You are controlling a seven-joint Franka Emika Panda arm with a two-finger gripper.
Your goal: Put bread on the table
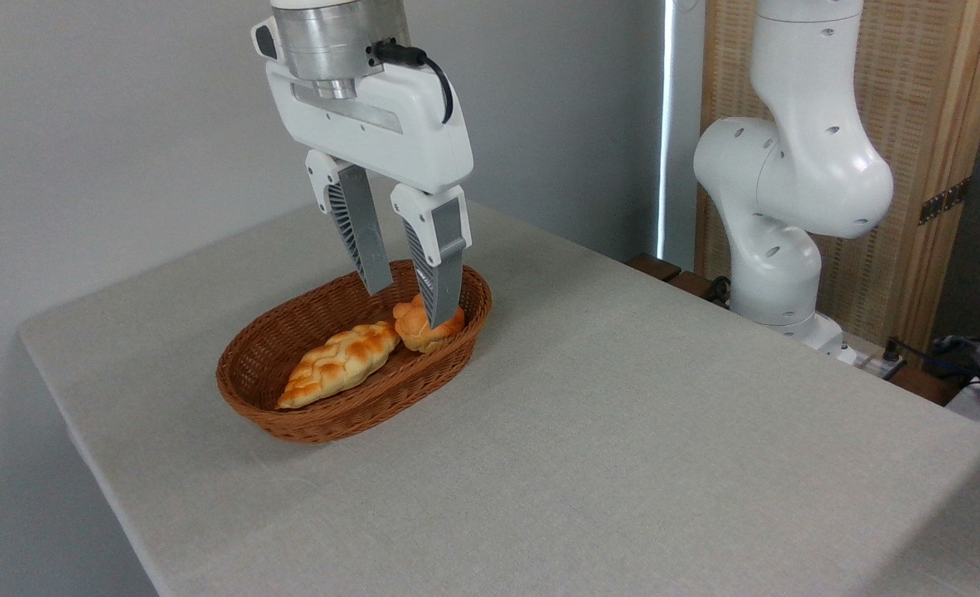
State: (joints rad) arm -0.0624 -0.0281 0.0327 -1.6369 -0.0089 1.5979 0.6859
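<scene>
The bread (417,326), a small round golden-orange bun with a lobed top, lies in the right end of a brown wicker basket (324,414). My gripper (409,303) hangs over that end of the basket, open. Its right finger (440,265) stands in front of the bun and hides part of it. The left finger (364,240) ends above and to the left of the bun. I cannot tell whether either finger touches the bread. The table (623,431) wears a light grey-beige cloth.
A longer, paler braided loaf (337,363) lies in the basket just left of the bun. The arm's white base (780,207) stands at the table's far right edge. Cables and dark objects (971,356) sit beyond the right corner. A grey wall is behind.
</scene>
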